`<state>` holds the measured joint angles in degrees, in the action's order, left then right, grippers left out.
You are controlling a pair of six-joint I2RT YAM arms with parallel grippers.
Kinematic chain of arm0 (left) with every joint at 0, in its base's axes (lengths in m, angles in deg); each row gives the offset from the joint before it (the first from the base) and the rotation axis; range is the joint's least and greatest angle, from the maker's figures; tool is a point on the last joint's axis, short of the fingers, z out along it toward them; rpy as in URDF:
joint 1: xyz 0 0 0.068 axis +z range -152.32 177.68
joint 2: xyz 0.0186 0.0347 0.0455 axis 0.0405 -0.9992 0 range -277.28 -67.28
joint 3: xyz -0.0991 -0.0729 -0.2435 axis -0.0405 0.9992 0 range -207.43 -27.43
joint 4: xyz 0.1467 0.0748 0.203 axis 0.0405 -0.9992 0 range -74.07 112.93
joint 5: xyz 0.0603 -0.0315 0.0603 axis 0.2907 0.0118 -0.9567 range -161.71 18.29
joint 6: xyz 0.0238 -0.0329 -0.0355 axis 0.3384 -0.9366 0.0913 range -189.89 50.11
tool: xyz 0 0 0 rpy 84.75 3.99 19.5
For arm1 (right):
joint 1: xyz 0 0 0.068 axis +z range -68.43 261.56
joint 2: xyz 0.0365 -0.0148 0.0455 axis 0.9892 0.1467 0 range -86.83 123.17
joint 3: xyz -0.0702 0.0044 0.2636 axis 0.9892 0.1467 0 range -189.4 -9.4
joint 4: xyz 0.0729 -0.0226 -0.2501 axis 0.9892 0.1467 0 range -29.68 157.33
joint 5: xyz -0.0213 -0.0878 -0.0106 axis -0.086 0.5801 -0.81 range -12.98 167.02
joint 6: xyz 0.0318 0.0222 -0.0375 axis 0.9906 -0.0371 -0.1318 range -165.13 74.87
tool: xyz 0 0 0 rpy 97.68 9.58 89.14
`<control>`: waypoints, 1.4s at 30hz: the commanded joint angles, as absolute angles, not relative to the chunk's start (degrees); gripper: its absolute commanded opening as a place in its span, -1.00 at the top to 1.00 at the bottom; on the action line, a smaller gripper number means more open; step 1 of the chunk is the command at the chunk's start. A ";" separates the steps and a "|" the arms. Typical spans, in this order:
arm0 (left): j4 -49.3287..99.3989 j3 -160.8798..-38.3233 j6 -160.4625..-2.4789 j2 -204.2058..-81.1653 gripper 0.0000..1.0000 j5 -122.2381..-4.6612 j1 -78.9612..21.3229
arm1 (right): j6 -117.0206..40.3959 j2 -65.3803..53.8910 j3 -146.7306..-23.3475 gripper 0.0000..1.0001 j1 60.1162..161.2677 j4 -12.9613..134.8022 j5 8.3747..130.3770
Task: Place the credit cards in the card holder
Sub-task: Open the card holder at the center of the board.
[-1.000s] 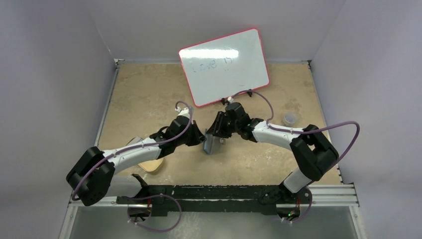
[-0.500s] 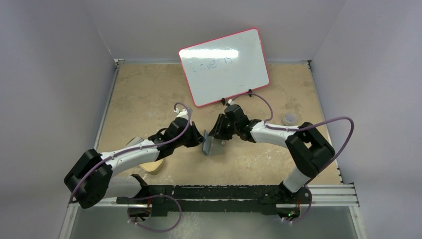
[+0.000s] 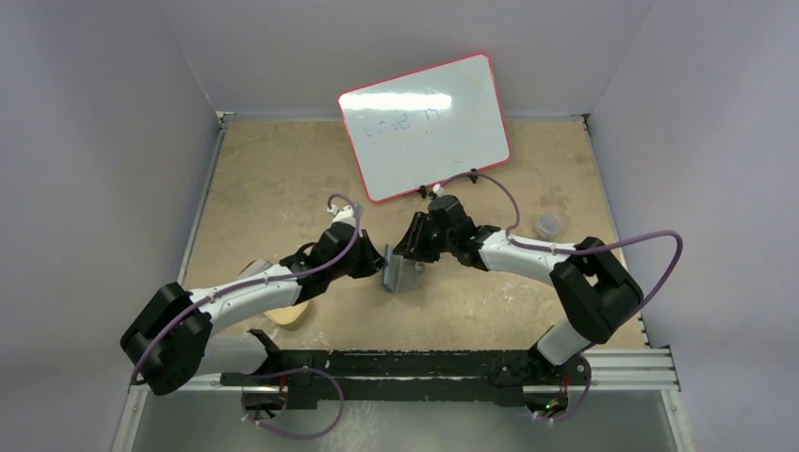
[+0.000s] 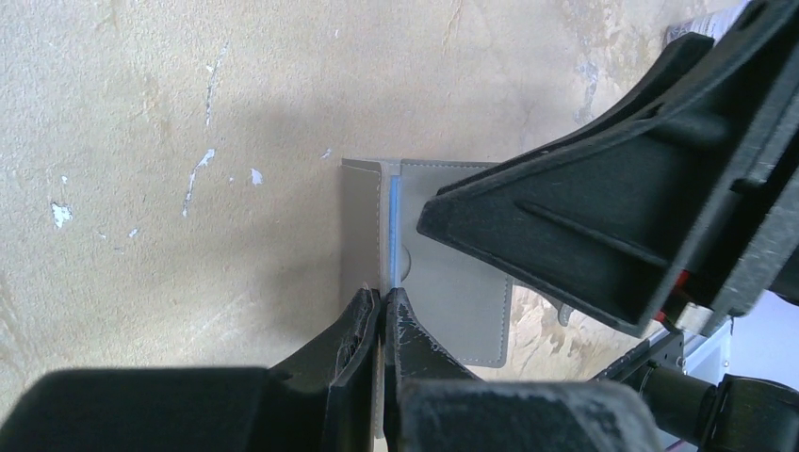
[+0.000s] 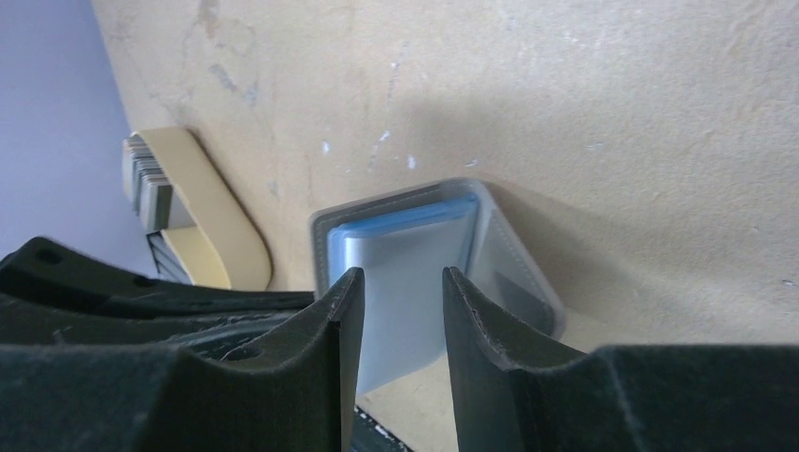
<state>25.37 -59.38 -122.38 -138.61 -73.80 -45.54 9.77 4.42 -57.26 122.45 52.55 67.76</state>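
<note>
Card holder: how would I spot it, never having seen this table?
Below the red-edged whiteboard, in the middle of the table, the left gripper and right gripper meet. The card holder is the small grey folded wallet between them, pinched by the left one. Its blue-grey lining sets it apart from the tan rounded tin nearby.

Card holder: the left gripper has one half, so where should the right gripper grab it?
Probably the free half's outer edge, opposite the fold, approached from the robot's right. The left gripper pinches the other half, the card holder lies partly open, and that edge sits nearest the right gripper.
</note>
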 commanded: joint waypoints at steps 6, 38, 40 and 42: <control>29.08 -59.15 -122.85 -137.24 1.00 -74.79 -45.83 | 11.16 4.79 -58.70 0.21 123.18 47.80 64.37; 29.94 -59.12 -124.46 -137.79 1.00 -73.25 -45.84 | 5.28 4.89 -56.14 0.24 123.49 61.72 76.88; 30.69 -58.92 -125.47 -136.86 1.00 -72.51 -45.84 | 5.05 3.28 -55.99 0.24 123.56 64.28 77.06; 30.86 -58.77 -126.26 -135.96 1.00 -72.64 -45.88 | 4.68 1.64 -56.21 0.23 123.49 66.90 78.64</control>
